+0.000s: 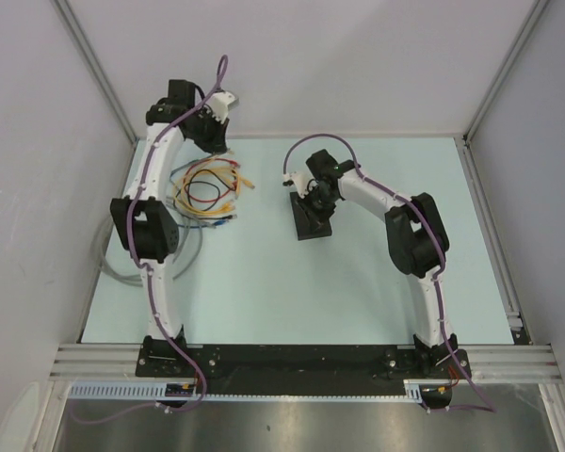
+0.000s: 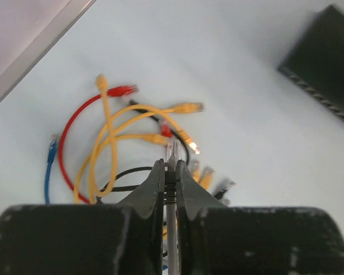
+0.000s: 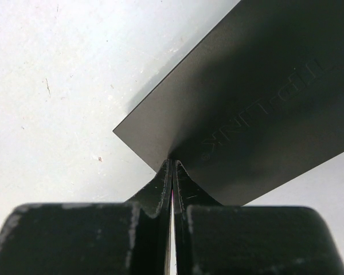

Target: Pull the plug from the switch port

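The switch (image 1: 311,224) is a flat black box lying mid-table. My right gripper (image 1: 318,200) is shut, and its tips press down on the switch's top (image 3: 258,97) near one corner; nothing sits between the fingers (image 3: 173,163). My left gripper (image 2: 171,172) hangs at the back left (image 1: 212,134), shut on the black ribbed boot of a clear plug (image 2: 172,151) with a grey cable behind it. The plug is in the air above a pile of cables, well apart from the switch (image 2: 327,63), whose socket edge faces it.
Loose patch cables (image 1: 207,186) in yellow, red, black and blue lie coiled on the pale table (image 1: 264,292) below the left gripper. A grey cable (image 1: 108,264) trails off the table's left edge. White walls with metal rails enclose the back and sides.
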